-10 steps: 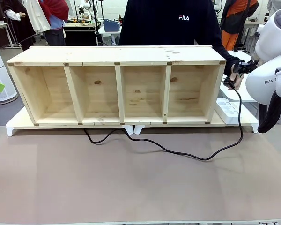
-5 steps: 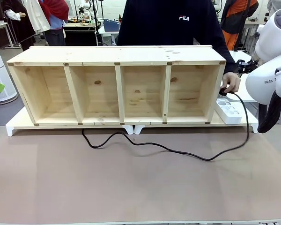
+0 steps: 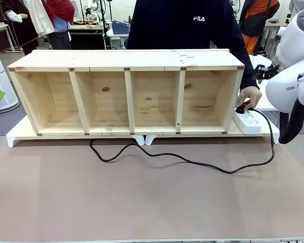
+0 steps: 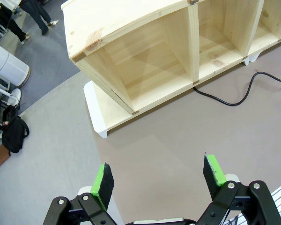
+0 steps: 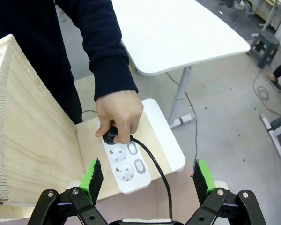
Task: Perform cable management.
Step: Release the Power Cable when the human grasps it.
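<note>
From the front cam I see the cable snaking across the brown bench, starting under the left part of the wooden shelf and looping out right, then up to the power strip at the shelf's right end. The person's hand sits on the plug right at the strip, but from here I can't tell how far in it is.

My right wrist cam fills that in: the hand grips the black plug at the strip's far socket, with two empty sockets nearer me and the cable running from the plug down towards my right gripper. Its jaws are spread wide with nothing between the green pads, hovering above the strip.

Left wrist cam looks at the other end: the shelf's end compartment, the white base it stands on, and a curl of cable on the bench just in front. Left gripper is up in the air, jaws released, nothing in them.
</note>
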Robot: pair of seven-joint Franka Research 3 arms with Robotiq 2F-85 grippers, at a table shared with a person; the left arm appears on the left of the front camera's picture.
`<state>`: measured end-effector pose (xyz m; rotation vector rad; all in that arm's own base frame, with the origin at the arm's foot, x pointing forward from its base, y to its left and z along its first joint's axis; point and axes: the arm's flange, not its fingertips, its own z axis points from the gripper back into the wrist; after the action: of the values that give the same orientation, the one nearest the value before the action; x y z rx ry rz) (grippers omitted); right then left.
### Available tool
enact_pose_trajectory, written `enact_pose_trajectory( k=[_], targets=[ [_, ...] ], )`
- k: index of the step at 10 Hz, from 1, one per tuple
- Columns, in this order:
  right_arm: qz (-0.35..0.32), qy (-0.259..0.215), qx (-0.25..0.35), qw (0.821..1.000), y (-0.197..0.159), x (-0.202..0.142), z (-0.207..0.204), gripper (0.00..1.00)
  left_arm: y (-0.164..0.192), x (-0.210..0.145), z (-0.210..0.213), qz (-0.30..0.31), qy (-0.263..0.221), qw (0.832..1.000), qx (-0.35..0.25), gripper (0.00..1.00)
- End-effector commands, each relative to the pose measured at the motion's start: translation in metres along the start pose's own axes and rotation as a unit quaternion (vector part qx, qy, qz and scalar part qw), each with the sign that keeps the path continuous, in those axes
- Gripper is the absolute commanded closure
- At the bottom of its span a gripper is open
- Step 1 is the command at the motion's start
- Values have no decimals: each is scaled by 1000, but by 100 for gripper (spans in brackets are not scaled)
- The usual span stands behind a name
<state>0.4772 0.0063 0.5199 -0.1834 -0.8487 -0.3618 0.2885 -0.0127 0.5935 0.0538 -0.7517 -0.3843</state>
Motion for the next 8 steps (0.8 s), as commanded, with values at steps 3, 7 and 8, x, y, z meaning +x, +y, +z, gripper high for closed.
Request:
enact_pose_trajectory(
  k=[3,7,8],
  targets=[
    [-3,4,1,1000,1,0,-1,0,0,0,0,0,0,1000,1,0],
    [-3,4,1,1000,1,0,-1,0,0,0,0,0,0,1000,1,0],
    [-3,4,1,1000,1,0,-1,0,0,0,0,0,0,1000,1,0]
  ],
)
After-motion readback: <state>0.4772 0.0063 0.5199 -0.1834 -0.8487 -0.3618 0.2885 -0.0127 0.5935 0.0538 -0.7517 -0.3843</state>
